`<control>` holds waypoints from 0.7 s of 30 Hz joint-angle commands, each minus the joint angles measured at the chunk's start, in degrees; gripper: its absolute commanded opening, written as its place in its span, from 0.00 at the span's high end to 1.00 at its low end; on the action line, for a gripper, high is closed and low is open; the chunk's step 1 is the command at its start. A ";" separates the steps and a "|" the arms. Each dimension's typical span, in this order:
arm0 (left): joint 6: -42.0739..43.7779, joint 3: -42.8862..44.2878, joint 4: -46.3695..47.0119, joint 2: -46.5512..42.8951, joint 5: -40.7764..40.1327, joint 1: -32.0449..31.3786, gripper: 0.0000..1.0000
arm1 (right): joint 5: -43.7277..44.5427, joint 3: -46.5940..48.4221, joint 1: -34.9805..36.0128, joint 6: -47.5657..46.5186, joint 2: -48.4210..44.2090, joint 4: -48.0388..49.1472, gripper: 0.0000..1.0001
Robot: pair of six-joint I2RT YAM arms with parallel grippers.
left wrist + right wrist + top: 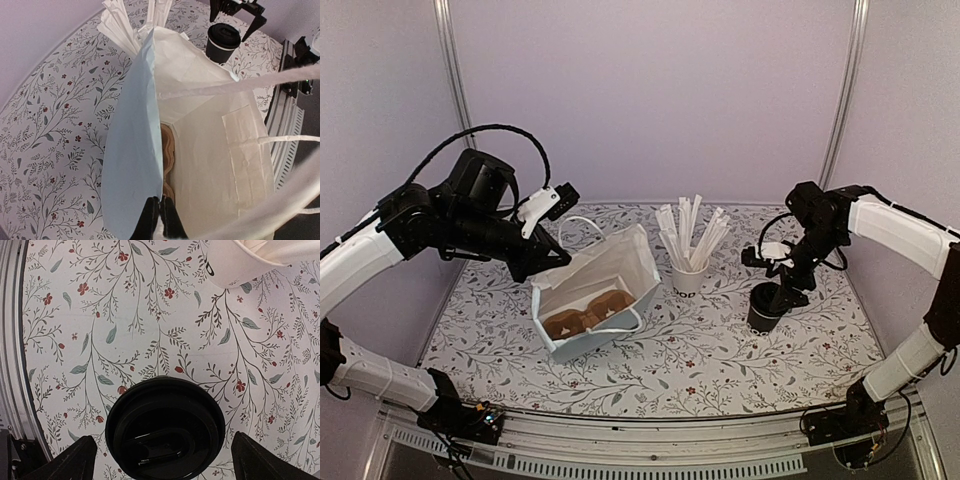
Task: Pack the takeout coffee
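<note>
The takeout coffee [765, 305] is a small black cup with a black lid, upright on the flowered table at the right. My right gripper [785, 290] hangs just above it, open. In the right wrist view the lid [165, 427] lies between the two fingers [75, 457], apart from both. A white paper bag [595, 290] stands open left of centre with a brown cup carrier [167, 150] inside. My left gripper [161, 212] is shut on the bag's rim [135, 150] and holds it open. The coffee [222, 42] shows beyond the bag.
A white paper cup [688, 275] full of tall white wrapped sticks stands between the bag and the coffee; its base shows in the right wrist view [235, 265]. The bag's paper handles [280, 140] loop near the left wrist. A metal rail [10, 340] runs along the table's near edge.
</note>
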 commanded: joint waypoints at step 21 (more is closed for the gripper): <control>0.45 -0.24 1.50 0.92 2.54 -0.71 1.00 | 2.27 0.78 1.67 0.99 0.84 -1.40 0.29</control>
